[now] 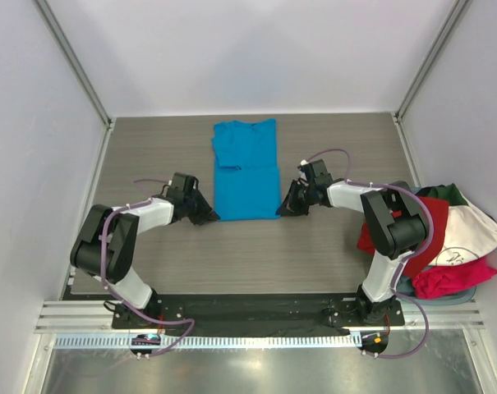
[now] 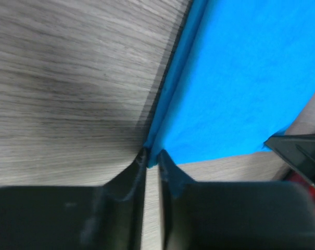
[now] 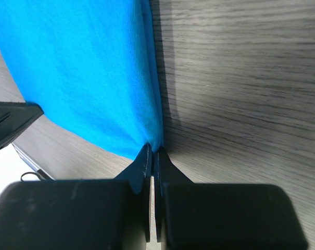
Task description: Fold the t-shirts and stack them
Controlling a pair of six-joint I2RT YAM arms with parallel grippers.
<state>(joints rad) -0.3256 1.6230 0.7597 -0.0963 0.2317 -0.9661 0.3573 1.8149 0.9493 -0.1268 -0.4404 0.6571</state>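
Left pincer and right pincer each pinch a lower corner of the blue t-shirt, which lies centre-frame on the counter, long axis running up-frame away from both, arms equally near.

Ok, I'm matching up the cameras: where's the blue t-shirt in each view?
Top external: blue t-shirt at centre, lying flat.
Left wrist: blue t-shirt upper right, corner in the left pincer.
Right wrist: blue t-shirt upper left, corner in the right pincer.
Shared landmark: its near hem, pinched at both ends.
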